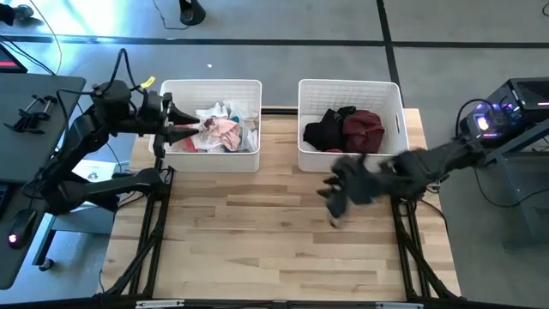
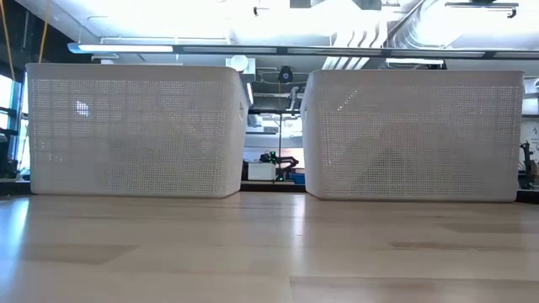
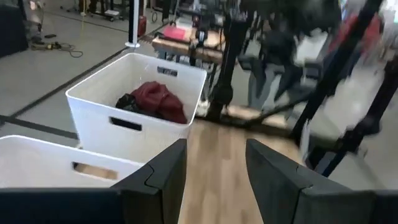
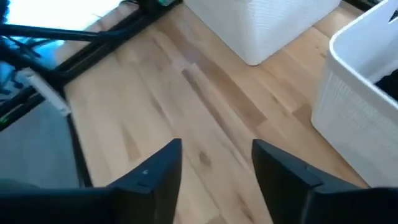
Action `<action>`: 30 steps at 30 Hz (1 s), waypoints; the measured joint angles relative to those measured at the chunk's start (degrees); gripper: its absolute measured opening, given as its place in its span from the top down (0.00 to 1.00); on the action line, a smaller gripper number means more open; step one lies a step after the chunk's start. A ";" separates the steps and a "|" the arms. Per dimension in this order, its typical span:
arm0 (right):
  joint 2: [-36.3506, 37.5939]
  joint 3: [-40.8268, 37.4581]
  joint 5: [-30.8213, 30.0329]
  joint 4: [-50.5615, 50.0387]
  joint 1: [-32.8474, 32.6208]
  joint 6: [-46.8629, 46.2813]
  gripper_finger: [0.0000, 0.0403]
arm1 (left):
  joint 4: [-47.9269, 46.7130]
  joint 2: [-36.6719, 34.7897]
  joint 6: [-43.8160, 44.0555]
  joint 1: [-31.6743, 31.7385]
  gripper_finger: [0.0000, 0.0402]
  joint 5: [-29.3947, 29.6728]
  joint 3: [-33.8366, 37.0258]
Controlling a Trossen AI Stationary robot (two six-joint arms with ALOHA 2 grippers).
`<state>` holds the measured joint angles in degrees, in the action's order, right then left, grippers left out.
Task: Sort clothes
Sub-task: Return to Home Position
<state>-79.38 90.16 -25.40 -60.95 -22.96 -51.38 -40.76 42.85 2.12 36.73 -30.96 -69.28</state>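
Left claw (image 3: 214, 180) hangs wide and empty over the left basket's (image 1: 210, 83) outer edge, with white and pink clothes (image 1: 223, 127) heaped inside. Right claw (image 4: 217, 168), also wide, holds nothing above the tabletop (image 1: 257, 232) just before the right basket (image 1: 350, 82), black and maroon clothes (image 1: 347, 129) within.

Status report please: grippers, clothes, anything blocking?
Left gripper open at left basket, light clothes inside. Right gripper open over table; dark clothes in right basket. Nothing blocking.
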 joint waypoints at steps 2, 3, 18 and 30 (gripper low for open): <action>2.76 -3.11 -4.30 -0.01 -5.20 -2.83 0.62 | 2.68 0.13 4.96 0.00 0.62 -0.02 0.00; 4.24 -4.94 -6.23 -0.01 -7.68 -4.64 0.65 | 4.16 0.29 7.18 0.00 0.62 0.03 0.00; 35.18 -50.04 -21.46 36.51 -33.76 -2.27 0.98 | 22.02 3.38 30.60 -0.02 0.62 1.23 0.00; 59.00 -79.81 -13.72 75.71 -35.06 27.70 1.00 | 20.91 3.37 33.71 -0.02 0.62 6.71 0.00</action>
<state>-20.37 10.36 -39.11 14.76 -58.02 -23.68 -19.86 46.22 35.83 36.71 -24.25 -69.28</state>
